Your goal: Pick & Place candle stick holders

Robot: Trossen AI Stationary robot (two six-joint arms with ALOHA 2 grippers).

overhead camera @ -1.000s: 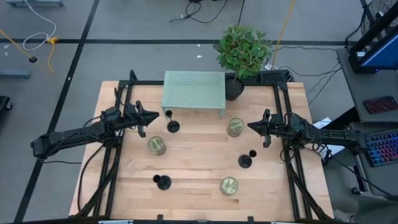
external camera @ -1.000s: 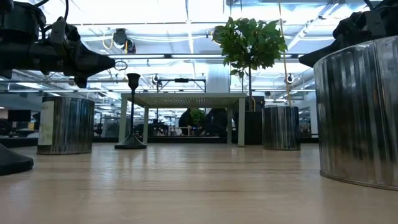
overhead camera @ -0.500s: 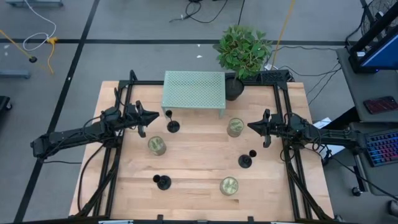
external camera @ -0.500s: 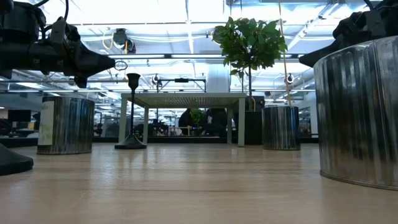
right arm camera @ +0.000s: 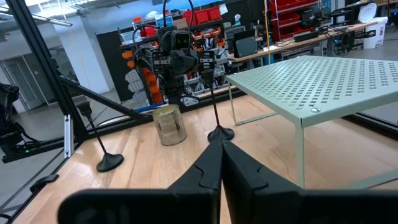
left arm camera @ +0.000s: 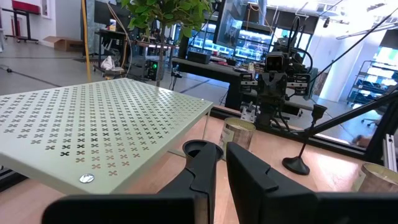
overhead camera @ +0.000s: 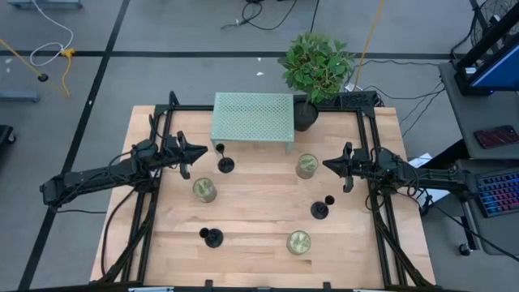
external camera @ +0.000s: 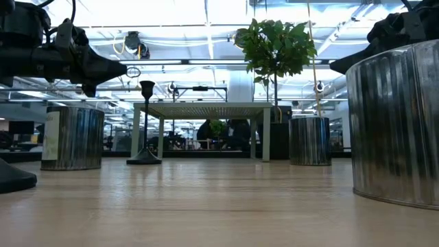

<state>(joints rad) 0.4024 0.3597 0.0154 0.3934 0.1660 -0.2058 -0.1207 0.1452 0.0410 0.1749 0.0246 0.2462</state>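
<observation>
Three black candle stick holders stand upright on their disc bases on the wooden table: one at the far middle (overhead camera: 225,165), one at the right (overhead camera: 320,209), one at the near left (overhead camera: 212,237). My left gripper (overhead camera: 203,153) hovers slightly open just left of the far holder, whose cup (left arm camera: 202,149) shows right behind the fingertips. My right gripper (overhead camera: 326,165) hovers shut at the table's right, pointing toward the middle. It sees the far holder (right arm camera: 219,132) and the near-left holder (right arm camera: 110,163) ahead. Neither gripper touches anything.
A pale green perforated stand (overhead camera: 252,118) stands on thin legs at the far middle, with a potted plant (overhead camera: 316,65) at its right. Three shiny ribbed cans stand among the holders: left (overhead camera: 203,190), right (overhead camera: 306,166), near (overhead camera: 298,242). Black frame rails run along both table sides.
</observation>
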